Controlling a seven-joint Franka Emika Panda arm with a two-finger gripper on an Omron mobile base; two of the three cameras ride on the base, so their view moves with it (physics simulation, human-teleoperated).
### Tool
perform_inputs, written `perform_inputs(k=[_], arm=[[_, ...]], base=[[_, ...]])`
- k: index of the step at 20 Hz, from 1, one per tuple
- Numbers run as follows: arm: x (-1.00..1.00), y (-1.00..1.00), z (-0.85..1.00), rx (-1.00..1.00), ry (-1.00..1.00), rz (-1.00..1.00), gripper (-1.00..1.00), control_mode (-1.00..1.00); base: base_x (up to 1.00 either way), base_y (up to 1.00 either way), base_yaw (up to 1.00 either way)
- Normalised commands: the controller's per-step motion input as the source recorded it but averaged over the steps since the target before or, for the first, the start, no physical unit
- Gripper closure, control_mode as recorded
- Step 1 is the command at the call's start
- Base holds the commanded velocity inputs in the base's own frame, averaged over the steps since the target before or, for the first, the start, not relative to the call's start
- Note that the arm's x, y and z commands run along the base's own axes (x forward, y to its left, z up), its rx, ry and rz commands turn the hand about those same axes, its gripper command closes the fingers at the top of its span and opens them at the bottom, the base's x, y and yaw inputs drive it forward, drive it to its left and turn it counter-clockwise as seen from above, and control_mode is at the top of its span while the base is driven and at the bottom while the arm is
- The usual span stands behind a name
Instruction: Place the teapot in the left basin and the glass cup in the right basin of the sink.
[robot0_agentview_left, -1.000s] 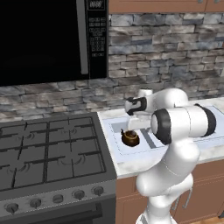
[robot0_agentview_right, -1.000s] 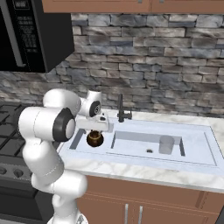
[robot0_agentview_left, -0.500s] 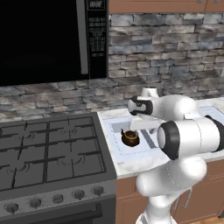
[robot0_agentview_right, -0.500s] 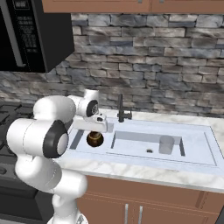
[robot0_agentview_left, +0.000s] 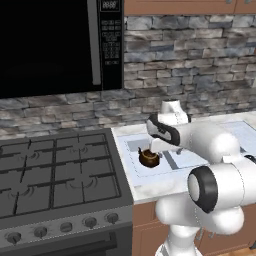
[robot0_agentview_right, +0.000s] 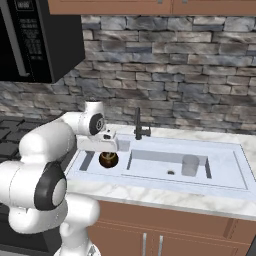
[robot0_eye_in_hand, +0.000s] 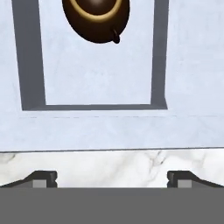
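The dark-brown teapot sits upright on the floor of the left basin. In the hand view the teapot is at the top edge, with the bare basin floor below it. My gripper is open with nothing between its fingers, hovering above the sink rim and apart from the teapot. From the right base view the gripper hangs off to one side of the pot. The glass cup stands upright in the right basin near its right wall.
A dark curved faucet rises behind the divider of the sink. White marble counter surrounds it. A gas stove lies to the left, under a black microwave. A stone wall backs the counter.
My arm's elbow has swung round toward the cameras and the hand has shifted slightly off the teapot. The teapot and glass cup have stayed put in their basins.
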Motion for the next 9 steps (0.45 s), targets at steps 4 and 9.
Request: perform_inputs(k=[4,9], arm=[[-0.5,0.0,0.21,-0.08,-0.07,-0.06,-1.0,-1.0],[-0.5,0.0,0.2,-0.03,-0.08,-0.08,-1.0,-1.0]], base=[[0.0,0.0,0.0],[0.0,0.0,0.0]])
